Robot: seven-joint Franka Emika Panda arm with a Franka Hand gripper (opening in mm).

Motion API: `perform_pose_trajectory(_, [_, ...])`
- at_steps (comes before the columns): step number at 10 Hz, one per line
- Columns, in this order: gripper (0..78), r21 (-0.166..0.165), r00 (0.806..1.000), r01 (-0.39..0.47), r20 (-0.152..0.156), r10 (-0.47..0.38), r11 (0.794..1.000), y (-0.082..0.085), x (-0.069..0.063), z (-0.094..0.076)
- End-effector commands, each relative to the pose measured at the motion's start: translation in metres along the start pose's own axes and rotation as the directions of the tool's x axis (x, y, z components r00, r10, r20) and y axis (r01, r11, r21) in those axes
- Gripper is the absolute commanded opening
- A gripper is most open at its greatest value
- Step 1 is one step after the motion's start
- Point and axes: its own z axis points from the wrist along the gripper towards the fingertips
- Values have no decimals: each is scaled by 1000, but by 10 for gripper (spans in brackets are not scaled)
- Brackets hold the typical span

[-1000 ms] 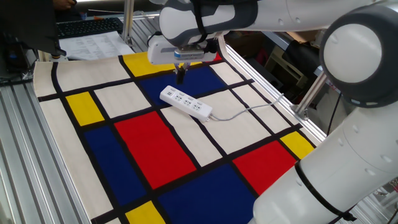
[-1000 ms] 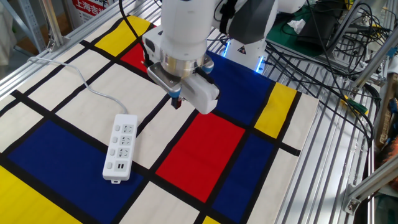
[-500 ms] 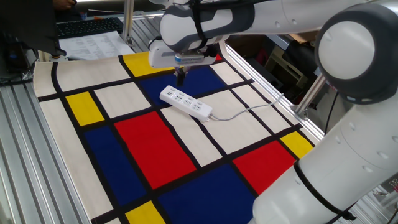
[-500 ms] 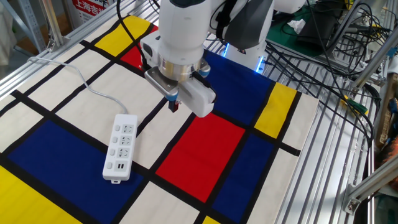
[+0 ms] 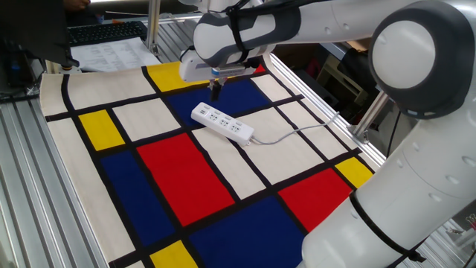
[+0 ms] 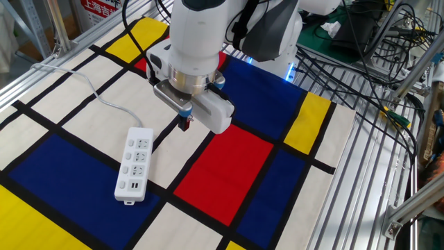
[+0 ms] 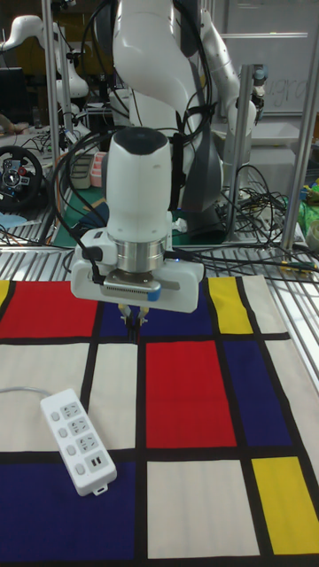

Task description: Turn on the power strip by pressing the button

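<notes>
Nearest, the power strip [image 6: 134,164] lies flat on the checkered cloth [image 6: 236,167], straddling a blue and a white panel, its cord [image 6: 97,94] trailing away across the white. Beyond it, the gripper [image 6: 184,123] hangs above the cloth, apart from the strip; its fingers are closed.

No legible text; red sign [image 6: 101,7] with white characters, unreadable.

Robotics lab, aluminium frame table [image 6: 374,149], tangled cables [image 6: 361,42] (keyboard [image 5: 104,31] behind)
</notes>
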Motion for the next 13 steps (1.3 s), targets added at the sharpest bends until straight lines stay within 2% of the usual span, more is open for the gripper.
perform_pose_trajectory(1, [0, 2, 1000, 28, 3, -28, 1000, 0, -1, -1])
perform_pose_trajectory(3, [0, 1, 999, 50, -5, -50, 999, 0, -1, -2])
perform_pose_trajectory(5, [0, 3, 998, 56, 5, -56, 998, 1, -1, -2])
perform_pose_trajectory(9, [0, -6, 995, 95, 5, -95, 995, 1, -1, -2])
perform_pose_trajectory(10, [0, -20, 994, 105, 9, -105, 994, 1, -1, -2])
perform_pose_trajectory(13, [0, -19, 994, 112, 12, -112, 994, 1, -1, -2])
